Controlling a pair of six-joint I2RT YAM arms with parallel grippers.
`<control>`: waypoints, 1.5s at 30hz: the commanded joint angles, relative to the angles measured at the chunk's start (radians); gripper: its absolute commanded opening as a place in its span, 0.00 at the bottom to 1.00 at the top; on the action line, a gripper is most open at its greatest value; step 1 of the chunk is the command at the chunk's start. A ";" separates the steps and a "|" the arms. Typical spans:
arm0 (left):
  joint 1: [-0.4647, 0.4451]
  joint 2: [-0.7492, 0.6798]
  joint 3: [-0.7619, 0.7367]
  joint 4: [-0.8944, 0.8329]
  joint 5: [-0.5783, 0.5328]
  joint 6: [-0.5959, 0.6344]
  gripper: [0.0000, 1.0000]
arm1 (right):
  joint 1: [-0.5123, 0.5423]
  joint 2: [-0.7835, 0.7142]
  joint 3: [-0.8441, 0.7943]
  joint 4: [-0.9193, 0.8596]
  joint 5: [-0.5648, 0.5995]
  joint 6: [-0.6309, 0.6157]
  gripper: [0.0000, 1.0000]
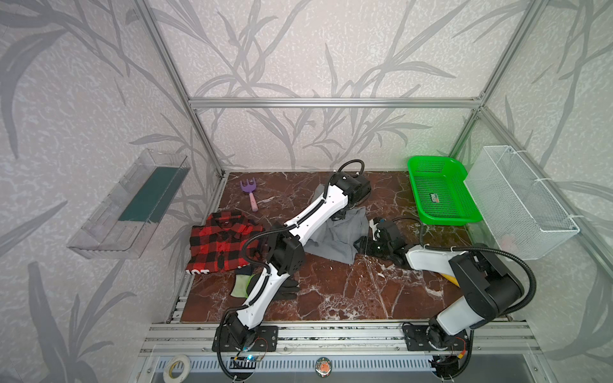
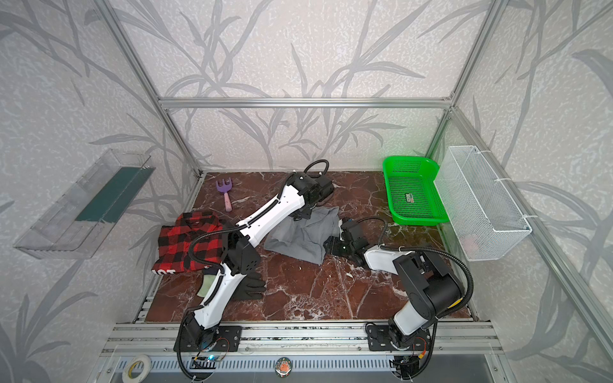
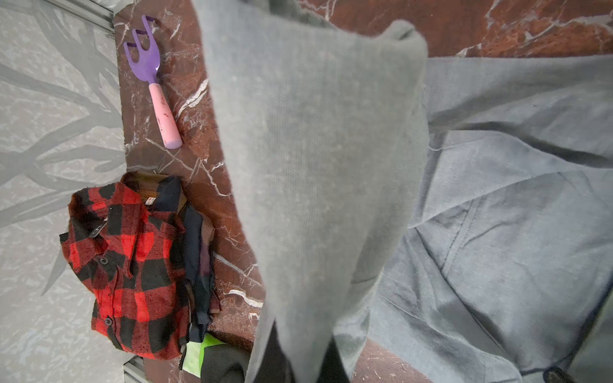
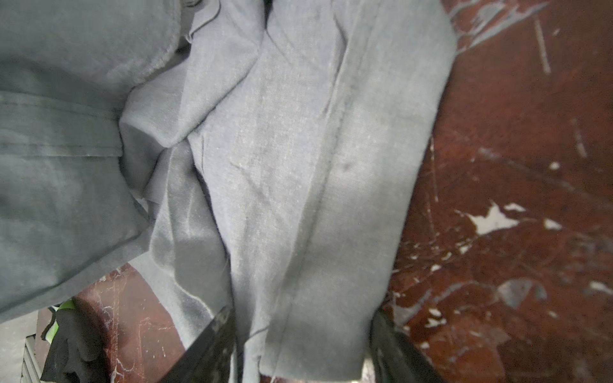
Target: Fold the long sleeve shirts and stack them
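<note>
Mid-table, the grey shirt (image 1: pixel 335 240) lies rumpled, with the plaid shirt (image 1: pixel 219 245) apart on the left arm's side. The left gripper (image 2: pixel 300 215) is clamped on a raised grey edge. The right gripper (image 4: pixel 302 351) stands part-open astride another; it should close there, then both pull taut before folding. The red marble tabletop (image 1: pixel 348 291) looks slick, and the walls are leaf-papered.

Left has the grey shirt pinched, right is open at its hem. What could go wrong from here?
1. The left end effector grips only a narrow part of the grey shirt; lifting may bunch the rest instead of spreading it.
2. The right end effector straddles overlapping folds at the hem, so closing could catch several layers.
3. The left arm passes over the plaid shirt and the black glove; pulling back could disturb them.
</note>
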 commanded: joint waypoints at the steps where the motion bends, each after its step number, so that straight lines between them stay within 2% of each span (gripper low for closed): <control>1: -0.015 0.026 0.029 -0.197 -0.003 -0.011 0.00 | 0.015 0.034 -0.046 -0.116 -0.015 0.016 0.64; 3: -0.029 0.044 0.027 -0.198 -0.015 -0.012 0.00 | 0.014 0.025 -0.046 -0.116 -0.014 0.016 0.64; 14: -0.067 0.138 0.129 -0.194 0.082 -0.030 0.00 | 0.028 0.033 -0.047 -0.104 -0.011 0.026 0.64; 29: -0.129 0.210 0.129 -0.105 0.276 -0.027 0.00 | 0.036 0.046 -0.056 -0.080 -0.005 0.032 0.64; 45: -0.073 0.139 0.167 -0.058 0.339 -0.041 0.18 | 0.037 -0.099 -0.089 -0.166 0.038 0.047 0.65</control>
